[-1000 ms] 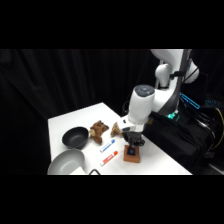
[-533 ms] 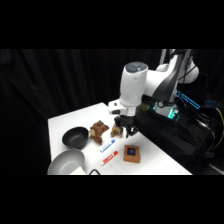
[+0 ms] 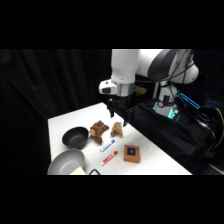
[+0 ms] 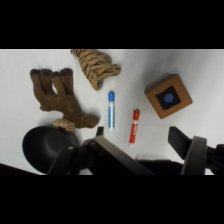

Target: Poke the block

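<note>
Block flat on table, right of red tube; gripper raised well above, fingers spread apart, empty; poke already made, descent done

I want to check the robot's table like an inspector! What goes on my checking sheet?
Surface: white table, bare between the objects.
Job's things: the block, brown with a blue circle in a black square on top, lies flat near the table's right edge, already poked.
Clutter: brown plush toy, striped plush toy, blue pen, red pen, black bowl, grey bowl.
Grippers: the tool hangs above the plush toys, away from the block, holding nothing; its fingers stand apart in the wrist view.
Cables: blue cable by the arm's base.
Surroundings: black curtain; black equipment beside the table.
</note>
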Robot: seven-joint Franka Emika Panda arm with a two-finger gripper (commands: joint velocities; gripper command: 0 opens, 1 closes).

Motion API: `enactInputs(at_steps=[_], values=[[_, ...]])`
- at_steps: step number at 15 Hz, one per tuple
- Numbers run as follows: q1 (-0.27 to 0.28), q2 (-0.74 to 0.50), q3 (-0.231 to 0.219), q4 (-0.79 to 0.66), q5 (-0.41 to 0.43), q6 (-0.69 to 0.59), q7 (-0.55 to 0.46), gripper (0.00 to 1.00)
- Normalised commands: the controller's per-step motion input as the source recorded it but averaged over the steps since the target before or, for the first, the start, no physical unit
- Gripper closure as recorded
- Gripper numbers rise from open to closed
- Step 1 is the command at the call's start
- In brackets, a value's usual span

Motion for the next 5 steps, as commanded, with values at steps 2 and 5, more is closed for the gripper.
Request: enactInputs(at_steps=[2,5], values=[[-0.113,-0.14,-0.012,0.21,0.093,-0.28,-0.12,0.00],[-0.106,-0.05,-0.029,0.24,0.131,-0.22,-0.14,0.00]])
